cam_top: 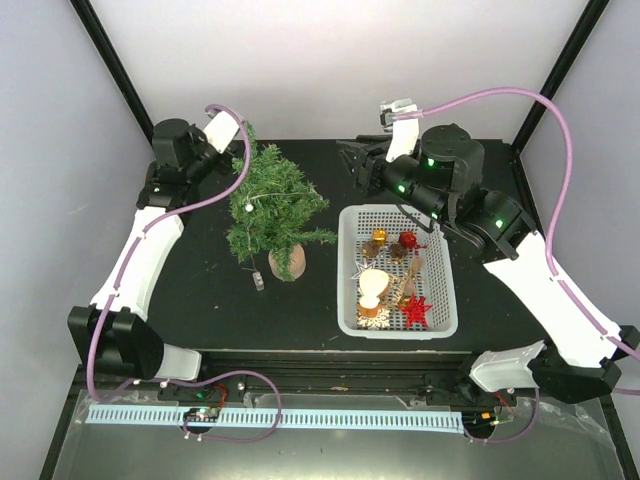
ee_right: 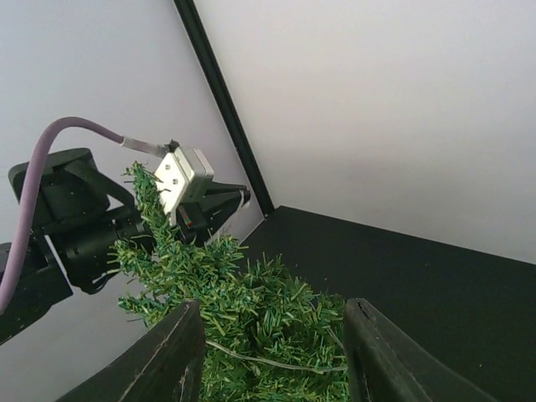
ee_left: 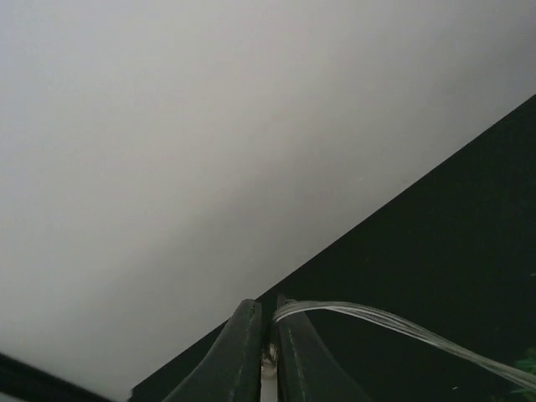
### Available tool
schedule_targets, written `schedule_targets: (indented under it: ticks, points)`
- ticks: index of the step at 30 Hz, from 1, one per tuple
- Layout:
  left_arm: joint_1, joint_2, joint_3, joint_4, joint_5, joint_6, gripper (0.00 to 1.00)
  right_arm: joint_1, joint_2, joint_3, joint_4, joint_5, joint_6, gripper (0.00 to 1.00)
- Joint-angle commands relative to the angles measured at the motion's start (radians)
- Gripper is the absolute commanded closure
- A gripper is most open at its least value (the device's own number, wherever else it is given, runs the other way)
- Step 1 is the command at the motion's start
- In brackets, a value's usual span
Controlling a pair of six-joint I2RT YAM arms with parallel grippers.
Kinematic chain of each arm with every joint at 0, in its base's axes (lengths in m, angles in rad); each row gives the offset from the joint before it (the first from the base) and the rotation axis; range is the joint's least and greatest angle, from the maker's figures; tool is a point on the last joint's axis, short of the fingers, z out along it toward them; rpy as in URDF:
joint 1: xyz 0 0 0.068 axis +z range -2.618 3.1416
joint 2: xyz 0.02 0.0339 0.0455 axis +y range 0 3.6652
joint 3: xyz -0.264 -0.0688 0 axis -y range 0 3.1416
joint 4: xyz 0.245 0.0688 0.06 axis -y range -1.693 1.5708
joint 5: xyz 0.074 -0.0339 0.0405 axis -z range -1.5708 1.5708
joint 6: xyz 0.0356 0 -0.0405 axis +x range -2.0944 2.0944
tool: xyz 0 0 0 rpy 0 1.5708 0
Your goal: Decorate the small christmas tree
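Observation:
The small christmas tree [cam_top: 275, 200] stands on its brown base [cam_top: 287, 262] left of the middle, with a thin clear light string [cam_top: 247, 207] draped on it. My left gripper [cam_top: 238, 148] is at the tree's top, shut on that string. In the left wrist view the shut fingers [ee_left: 247, 335] pinch the string [ee_left: 394, 325], which runs off to the right. My right gripper [cam_top: 350, 162] is open and empty, right of the tree and pointing at it. In the right wrist view the tree [ee_right: 251, 327] fills the space between its spread fingers [ee_right: 172, 352].
A white basket [cam_top: 348, 270] right of the tree holds several ornaments, among them a red star [cam_top: 416, 309] and a cream bell [cam_top: 373, 285]. A small clear piece [cam_top: 259, 282] lies on the black table by the tree's base. White walls enclose the back and sides.

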Motion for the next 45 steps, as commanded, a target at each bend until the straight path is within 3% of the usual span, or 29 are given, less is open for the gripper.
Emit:
schedule_targets:
  ticks: [1,2,3,4,5,8,9,17,23,28,32,36,45]
  points:
    - [0.004,0.032,0.04,0.013,0.127,-0.05,0.9,-0.014,-0.024,-0.013,0.042,-0.025,0.009,0.53]
    - [0.004,0.04,0.041,0.002,0.14,-0.047,0.83,-0.014,-0.026,-0.017,0.043,-0.026,0.009,0.53]
    - [0.004,0.046,0.043,-0.011,0.15,-0.041,0.68,-0.016,-0.028,-0.02,0.044,-0.025,0.01,0.53]
    - [0.004,0.05,0.045,-0.025,0.151,-0.039,0.45,-0.015,-0.03,-0.023,0.045,-0.027,0.01,0.53]
    - [0.004,0.052,0.045,-0.032,0.145,-0.041,0.32,-0.017,-0.03,-0.027,0.045,-0.027,0.012,0.53]
    - [0.016,0.048,0.042,-0.034,0.124,-0.042,0.05,-0.017,-0.036,-0.034,0.045,-0.03,0.015,0.53]
    - [0.021,0.046,0.04,-0.036,0.12,-0.042,0.02,-0.017,-0.039,-0.038,0.047,-0.031,0.016,0.53]
    - [0.095,0.014,0.062,-0.081,0.132,-0.042,0.01,-0.016,-0.065,-0.075,0.051,-0.03,0.019,0.53]
    - [0.123,0.031,0.071,-0.176,0.119,0.04,0.01,-0.017,-0.077,-0.089,0.027,-0.043,0.02,0.53]
    - [0.161,0.046,0.08,-0.239,0.233,0.092,0.01,-0.016,-0.096,-0.109,0.028,-0.053,0.019,0.53]
    - [0.192,0.082,0.129,-0.304,0.435,0.135,0.01,-0.017,-0.102,-0.114,0.025,-0.065,0.02,0.53]
    - [0.2,0.172,0.256,-0.407,0.583,0.181,0.02,-0.017,-0.112,-0.135,0.036,-0.07,0.029,0.53]
    - [0.207,0.484,0.735,-0.802,0.866,0.299,0.12,-0.017,-0.112,-0.157,0.052,-0.076,0.035,0.53]
